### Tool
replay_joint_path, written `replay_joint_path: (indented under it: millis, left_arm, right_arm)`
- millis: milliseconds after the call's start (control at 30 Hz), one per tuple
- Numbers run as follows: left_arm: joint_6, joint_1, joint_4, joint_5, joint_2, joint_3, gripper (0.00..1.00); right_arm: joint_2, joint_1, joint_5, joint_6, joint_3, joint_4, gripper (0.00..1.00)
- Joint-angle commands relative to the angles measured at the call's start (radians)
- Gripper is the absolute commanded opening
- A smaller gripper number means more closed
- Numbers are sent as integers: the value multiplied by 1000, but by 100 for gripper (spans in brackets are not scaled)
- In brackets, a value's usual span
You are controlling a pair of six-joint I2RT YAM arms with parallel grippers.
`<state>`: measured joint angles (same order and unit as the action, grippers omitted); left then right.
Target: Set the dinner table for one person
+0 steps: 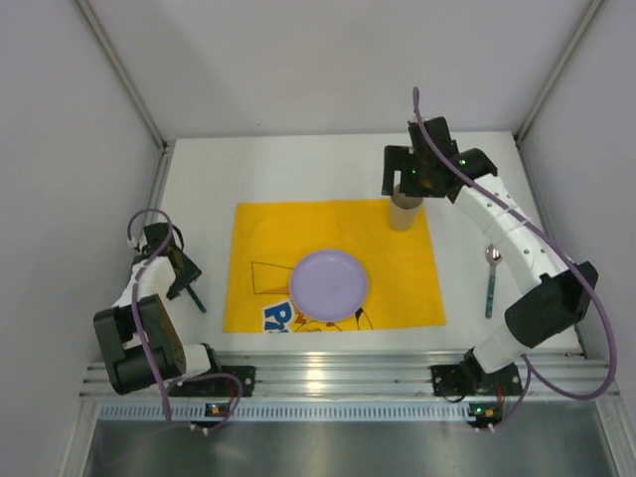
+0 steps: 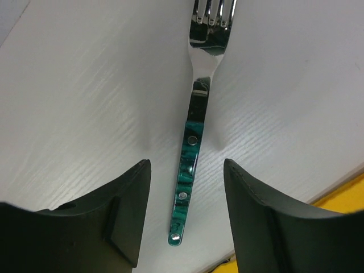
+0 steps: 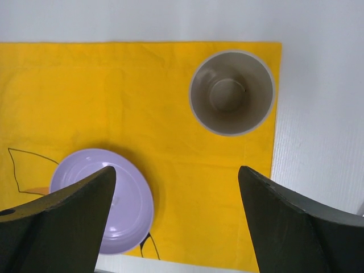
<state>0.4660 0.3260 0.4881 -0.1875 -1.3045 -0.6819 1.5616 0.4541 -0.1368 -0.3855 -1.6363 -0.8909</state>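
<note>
The dinner table is a white top with a silver rail. A yellow printed mat lies on it with a purple plate near its front edge and a tan cup upright at its far right corner. My right gripper hovers open above the cup; in the right wrist view the gripper is empty, with the cup and plate below. A green-handled fork lies flat on the table left of the mat. My left gripper is open, straddling the handle end without touching it.
A spoon with a teal handle lies on the table right of the mat, close to the right arm. The fork's handle shows beside the left gripper. Grey walls enclose the table on three sides.
</note>
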Motion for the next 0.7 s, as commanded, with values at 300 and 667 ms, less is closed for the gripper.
replay_joint_path:
  millis: [300, 667]
  left_arm:
    - [34, 73, -175, 52, -232, -16, 40]
    - [-125, 71, -157, 89, -297, -137, 0]
  right_arm:
    - [64, -14, -7, 17, -77, -34, 89]
    - [40, -38, -27, 16, -73, -48, 88]
